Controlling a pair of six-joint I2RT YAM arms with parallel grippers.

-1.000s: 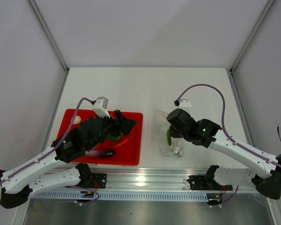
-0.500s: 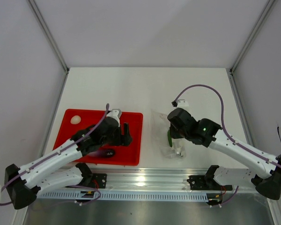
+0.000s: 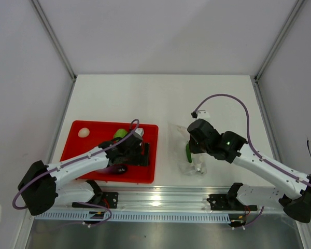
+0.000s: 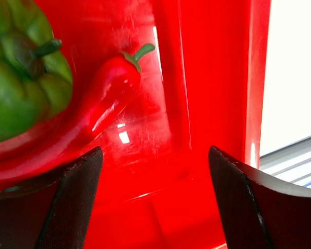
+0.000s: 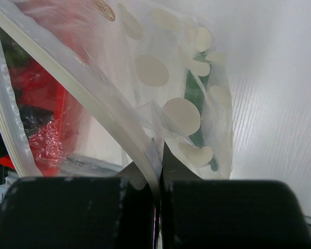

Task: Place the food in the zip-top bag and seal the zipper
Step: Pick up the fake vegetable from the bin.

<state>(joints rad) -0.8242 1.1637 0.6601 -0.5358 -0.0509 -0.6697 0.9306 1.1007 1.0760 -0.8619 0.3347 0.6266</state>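
Note:
The red tray (image 3: 75, 151) holds a round green vegetable (image 3: 119, 134) and a purple eggplant (image 3: 117, 169). My left gripper (image 3: 143, 154) is open and empty, low over the tray's right end. In the left wrist view my left gripper (image 4: 155, 202) faces the tray floor (image 4: 207, 78), with the thin red chili (image 4: 96, 106) and a round green vegetable (image 4: 20, 78) just beyond its left finger. My right gripper (image 5: 159, 171) is shut on an edge of the clear zip-top bag (image 5: 160, 67), holding it up. A long green pepper (image 5: 197, 93) lies inside the bag (image 3: 189, 155). The zipper strip (image 5: 67, 72) gapes open.
A small cream round object (image 3: 83, 133) lies in the tray's far left corner. The bag stands on the white table (image 3: 160, 98) just right of the tray. An aluminium rail (image 3: 160, 197) runs along the near edge. White walls enclose the table.
My left arm has swung down and my left gripper moved toward the tray's near right end, uncovering the round green vegetable. My right gripper has stayed put with the bag.

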